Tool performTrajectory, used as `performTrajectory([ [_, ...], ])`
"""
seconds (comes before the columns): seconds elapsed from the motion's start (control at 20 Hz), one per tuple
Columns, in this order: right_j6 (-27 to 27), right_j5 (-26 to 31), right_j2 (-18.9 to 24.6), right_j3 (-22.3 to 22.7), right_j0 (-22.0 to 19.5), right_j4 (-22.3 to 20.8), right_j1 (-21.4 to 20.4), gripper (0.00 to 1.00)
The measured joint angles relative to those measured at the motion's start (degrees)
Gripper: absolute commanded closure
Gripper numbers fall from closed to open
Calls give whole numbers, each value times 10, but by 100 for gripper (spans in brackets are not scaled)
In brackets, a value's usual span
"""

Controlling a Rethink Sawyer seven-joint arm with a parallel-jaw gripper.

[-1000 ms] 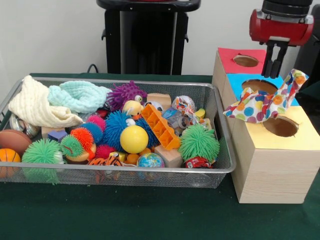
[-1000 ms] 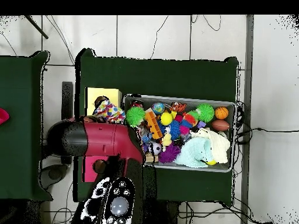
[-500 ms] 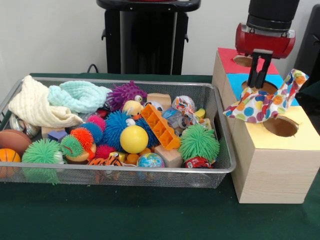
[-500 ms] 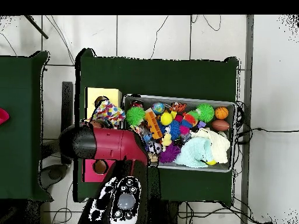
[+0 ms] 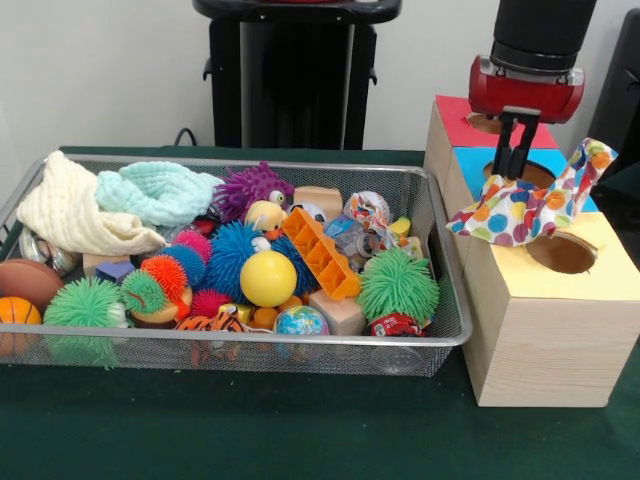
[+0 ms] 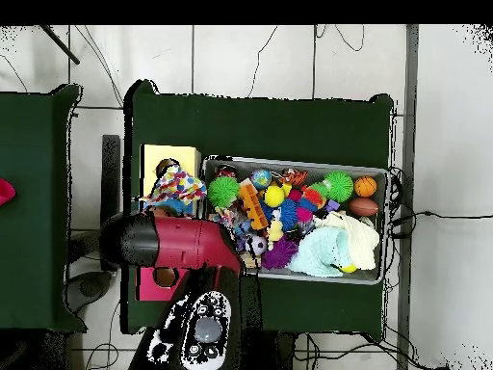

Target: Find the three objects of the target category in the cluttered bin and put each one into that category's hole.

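Gripper (image 5: pixel 514 160) empty above blue-surround hole (image 5: pixel 521 172), fingers nearly together. One polka-dot cloth (image 5: pixel 527 203) draped crumpled beside yellow-surround hole (image 5: pixel 561 253). Three boxes; one wire bin (image 5: pixel 440 330).

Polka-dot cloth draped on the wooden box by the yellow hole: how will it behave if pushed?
The white polka-dot cloth looks floppy: it sags in folds, so it would probably bunch rather than slide. One corner sticks up, suggesting thin, light fabric. It partly overhangs the yellow-surround hole, so a nudge might drop it in.

Shiny silver wire-mesh bin (image 5: pixel 440 215), matte pale wood box (image 5: pixel 545 345), soft polka-dot cloth (image 5: pixel 525 205), fuzzy green tablecloth (image 5: pixel 250 430).
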Motion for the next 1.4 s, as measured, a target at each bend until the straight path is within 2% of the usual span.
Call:
performTrajectory([
  [0.75,0,0,14,43,3,21,0,100],
  [1.4,0,0,21,43,10,35,-14,100],
])
